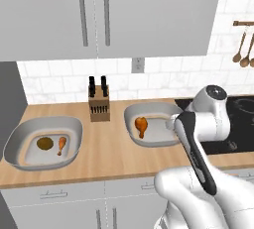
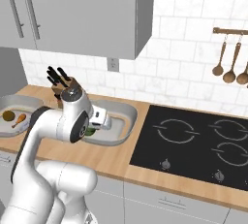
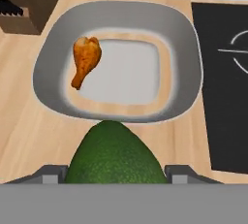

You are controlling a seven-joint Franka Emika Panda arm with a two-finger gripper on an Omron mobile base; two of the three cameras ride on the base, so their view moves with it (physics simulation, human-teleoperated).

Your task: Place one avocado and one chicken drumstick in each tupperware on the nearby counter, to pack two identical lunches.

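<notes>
We grasp the dark green egg-shaped avocado in our gripper, just before the near rim of the light grey shallow tupperware.

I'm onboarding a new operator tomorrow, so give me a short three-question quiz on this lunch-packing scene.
1. True or false: the light grey shallow tupperware beside the black cooktop already holds an orange-brown chicken drumstick.
2. What sits between the two-finger gripper's fingertips? A) dark green avocado B) drumstick C) nothing
3. Fill in: the far-left grey tupperware holds a drumstick and an olive-brown ____.

Key: 1 true; 2 A, dark green avocado; 3 avocado.
</notes>
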